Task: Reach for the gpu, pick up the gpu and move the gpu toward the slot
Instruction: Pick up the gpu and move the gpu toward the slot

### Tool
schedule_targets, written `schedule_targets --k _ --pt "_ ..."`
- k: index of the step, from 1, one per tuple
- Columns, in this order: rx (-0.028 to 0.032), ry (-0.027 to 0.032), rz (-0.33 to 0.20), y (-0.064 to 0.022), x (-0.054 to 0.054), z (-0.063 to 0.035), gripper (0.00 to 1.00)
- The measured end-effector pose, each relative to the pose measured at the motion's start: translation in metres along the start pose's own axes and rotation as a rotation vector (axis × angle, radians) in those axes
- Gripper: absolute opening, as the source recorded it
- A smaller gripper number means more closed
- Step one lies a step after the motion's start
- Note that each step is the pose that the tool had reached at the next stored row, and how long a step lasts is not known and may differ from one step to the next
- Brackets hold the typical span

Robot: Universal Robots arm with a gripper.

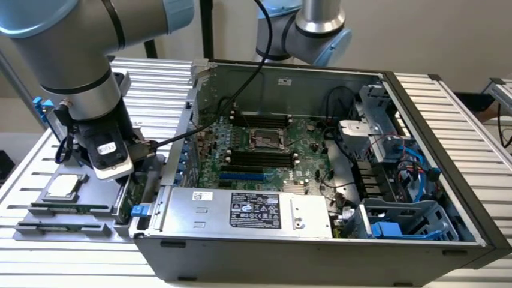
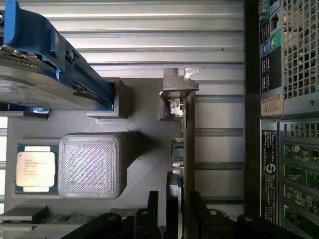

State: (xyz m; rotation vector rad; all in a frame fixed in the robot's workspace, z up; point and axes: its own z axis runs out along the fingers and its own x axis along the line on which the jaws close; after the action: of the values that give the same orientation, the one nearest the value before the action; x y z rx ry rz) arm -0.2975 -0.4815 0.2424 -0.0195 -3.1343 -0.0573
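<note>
I hold the tool (image 2: pixel 174 204) open, lined up over the gpu (image 2: pixel 188 134), which stands on edge in its grey holder (image 2: pixel 144 114) at the exterior view's lower left, top edge free for pinching.

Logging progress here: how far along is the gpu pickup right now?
The reach looks done: the open tool straddles the gpu, which stands on edge in the grey holder. Nothing is gripped yet. Lifting it and moving it to the computer case remain.
</note>
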Motion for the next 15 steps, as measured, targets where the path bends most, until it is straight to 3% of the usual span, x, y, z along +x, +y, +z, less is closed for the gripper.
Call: schedule_targets --k 6,7,9,15 --pt "0.0038 0.0002 0.0 0.0006 0.0001 0.0004 0.36" --pt "0.004 0.0001 0.0 0.0007 0.0001 0.0004 0.29" --pt "0.0042 0.0001 0.0 0.0007 0.0001 0.0004 0.27" --pt "0.0041 0.0001 0.0 0.0007 0.0001 0.0004 0.27"
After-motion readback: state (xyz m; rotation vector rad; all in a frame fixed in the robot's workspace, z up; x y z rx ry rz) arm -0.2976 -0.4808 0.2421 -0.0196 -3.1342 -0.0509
